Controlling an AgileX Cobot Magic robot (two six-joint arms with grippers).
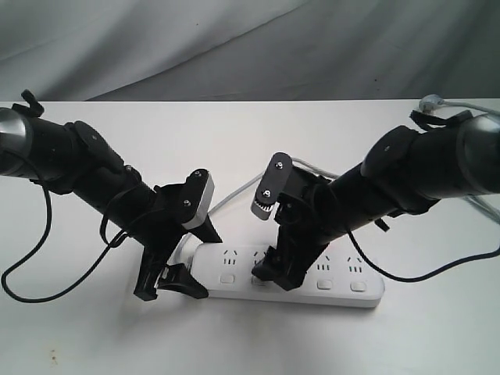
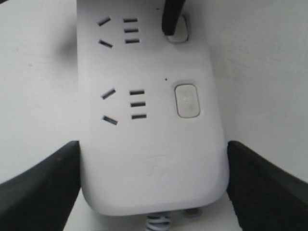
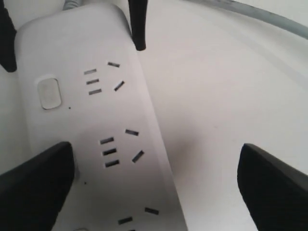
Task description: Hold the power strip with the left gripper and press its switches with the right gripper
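The white power strip (image 1: 301,283) lies flat on the table, sockets up. My left gripper (image 1: 195,258) straddles its cord end, and in the left wrist view its black fingers (image 2: 43,183) press both long sides: shut on the power strip (image 2: 149,144). The first switch (image 2: 187,100) is bare. My right gripper (image 1: 277,254) hangs over the strip with its jaws wide apart, open (image 3: 154,187). One of its fingertips (image 2: 171,19) rests on the second switch (image 2: 179,32). Its other finger (image 3: 274,187) hovers over bare table beside the strip (image 3: 96,120).
The thin grey cord (image 1: 234,195) runs from the strip's left end back across the white table (image 1: 234,133) towards the right; it also crosses the right wrist view as the cord (image 3: 269,17). A black cable (image 1: 31,258) loops from the left arm. Grey cloth backdrop (image 1: 234,47) behind.
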